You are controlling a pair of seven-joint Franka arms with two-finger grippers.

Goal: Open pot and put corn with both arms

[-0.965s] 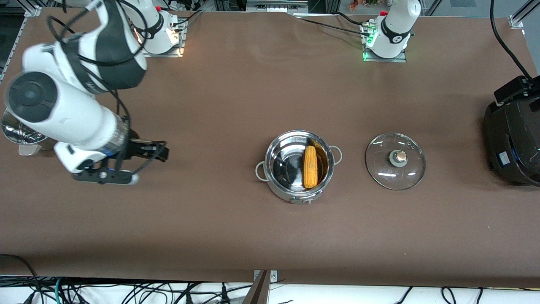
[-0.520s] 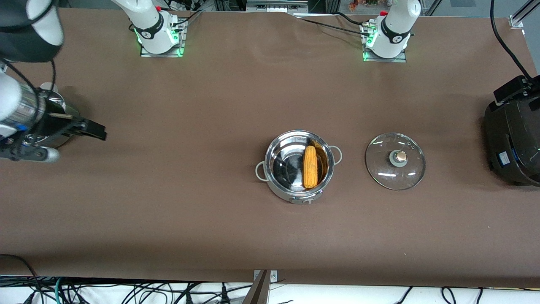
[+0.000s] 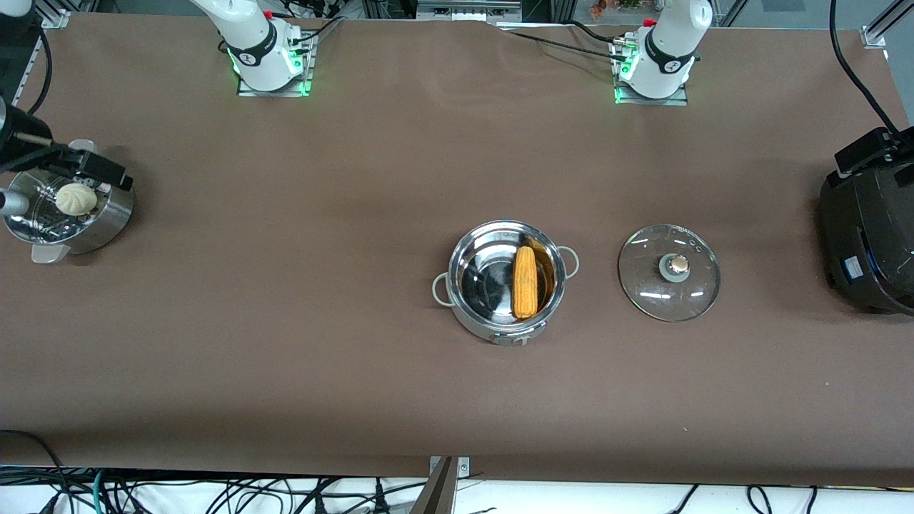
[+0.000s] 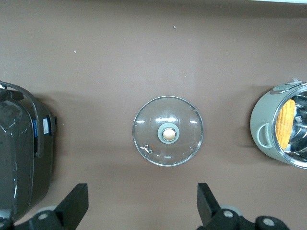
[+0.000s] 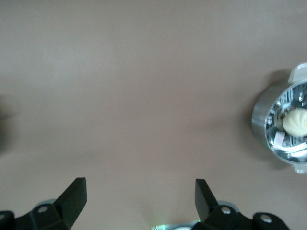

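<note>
The pot (image 3: 482, 282) stands uncovered in the middle of the table, and the corn (image 3: 525, 282) lies inside it. Its glass lid (image 3: 669, 271) rests flat on the table beside it, toward the left arm's end. My right gripper (image 3: 103, 171) hangs open and empty over the steamer pot at the right arm's end; the right wrist view shows the right gripper (image 5: 139, 199) with bare table between its fingers. My left gripper (image 4: 140, 206) is open, high over the lid (image 4: 168, 131), with the pot (image 4: 264, 120) and corn (image 4: 286, 123) off to one side. The front view shows the left gripper at its right edge.
A steel steamer pot (image 3: 107, 221) holding a pale bun (image 3: 76, 198) sits at the right arm's end of the table. A large black cooker (image 3: 871, 235) stands at the left arm's end, also seen in the left wrist view as the cooker (image 4: 21, 163).
The right arm has drawn back from over the table toward its own end and now hangs over the steamer pot, uncovering it and the bun. Pot, corn and lid have not moved.
</note>
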